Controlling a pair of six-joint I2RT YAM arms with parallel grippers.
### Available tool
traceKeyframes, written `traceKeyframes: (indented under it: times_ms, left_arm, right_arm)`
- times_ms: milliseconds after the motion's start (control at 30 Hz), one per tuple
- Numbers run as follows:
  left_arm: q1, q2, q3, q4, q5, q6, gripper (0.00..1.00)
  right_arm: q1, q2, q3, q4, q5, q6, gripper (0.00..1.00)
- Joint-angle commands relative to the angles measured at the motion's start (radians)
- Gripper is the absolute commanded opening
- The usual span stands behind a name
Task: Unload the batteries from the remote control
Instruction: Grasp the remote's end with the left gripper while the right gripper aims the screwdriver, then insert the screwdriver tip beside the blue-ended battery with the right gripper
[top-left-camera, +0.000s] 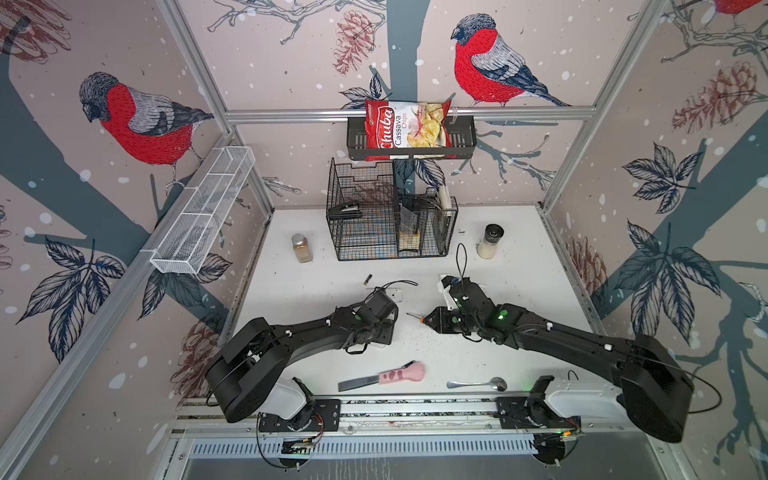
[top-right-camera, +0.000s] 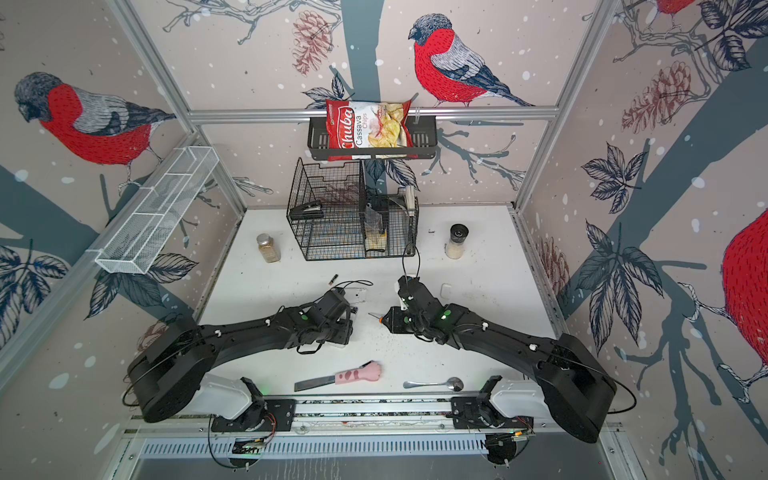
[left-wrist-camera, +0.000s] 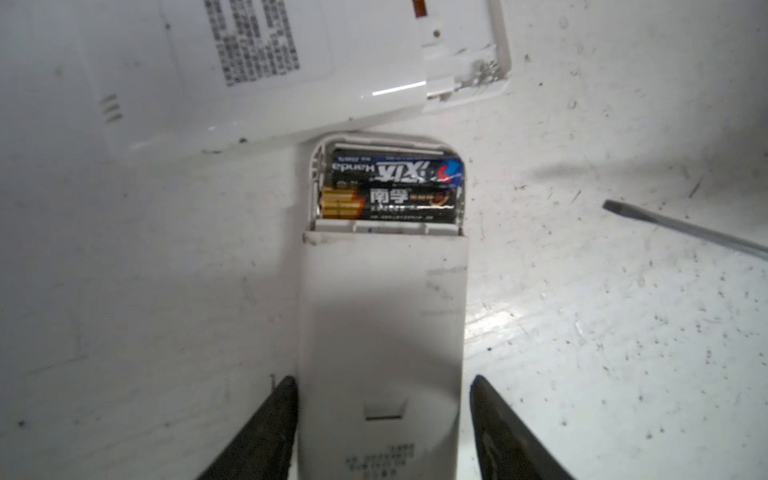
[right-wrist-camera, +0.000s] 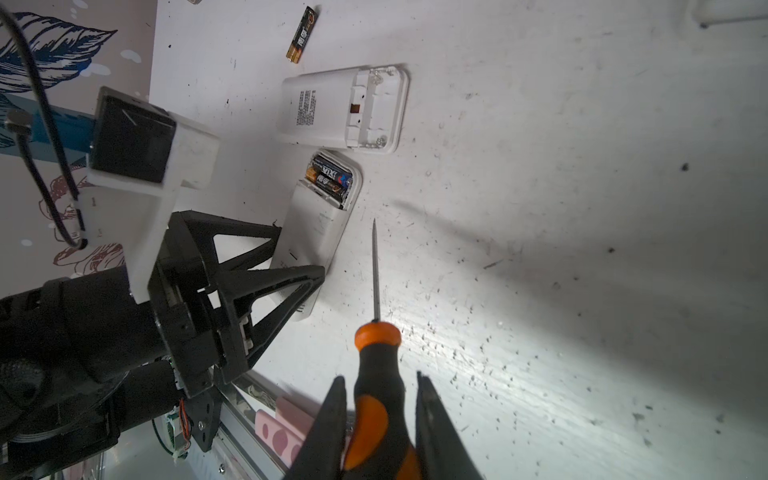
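Left wrist view: my left gripper (left-wrist-camera: 383, 377) sits astride remote (left-wrist-camera: 382, 316), fingers close on both sides. One touches, sliver of gap at other; cannot tell if clamped. Remote lies back-up on table (left-wrist-camera: 623, 353), centre-left. Two batteries (left-wrist-camera: 395, 187) sit side by side in its open far end. Empty remote (left-wrist-camera: 257, 70) just beyond. Loose battery (right-wrist-camera: 302, 35) farther off, far-left. My right gripper (right-wrist-camera: 380, 376) clamps screwdriver (right-wrist-camera: 377, 361) by handle, shaft pointing left, tip near remote, apart from it.
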Motion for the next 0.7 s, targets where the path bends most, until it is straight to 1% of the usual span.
traceKeyframes:
  times_ms: [0,100,133,233,433,667]
  left_arm:
    - [-0.007,-0.003,-0.021,-0.167,0.051,-0.031,0.55]
    - [-0.010,-0.014,-0.027,-0.144,0.067,-0.014,0.49]
    - [-0.012,-0.016,-0.027,-0.135,0.073,-0.006,0.48]
    - [-0.034,-0.011,-0.018,-0.109,0.085,0.019,0.48]
    - [-0.102,0.044,0.032,-0.092,0.082,0.069,0.49]
    - [-0.136,0.076,0.050,-0.051,0.088,0.100,0.49]
  right_arm:
    - [-0.002,-0.004,0.007,0.016,0.008,0.009,0.00]
    - [-0.001,-0.005,0.012,0.012,0.005,0.012,0.00]
    - [-0.001,-0.005,0.014,0.009,0.005,0.012,0.00]
    - [-0.003,-0.004,0.017,-0.004,0.011,0.016,0.00]
    - [-0.003,-0.054,0.003,-0.018,0.003,0.040,0.00]
    - [-0.004,-0.062,-0.020,-0.020,-0.009,0.067,0.00]
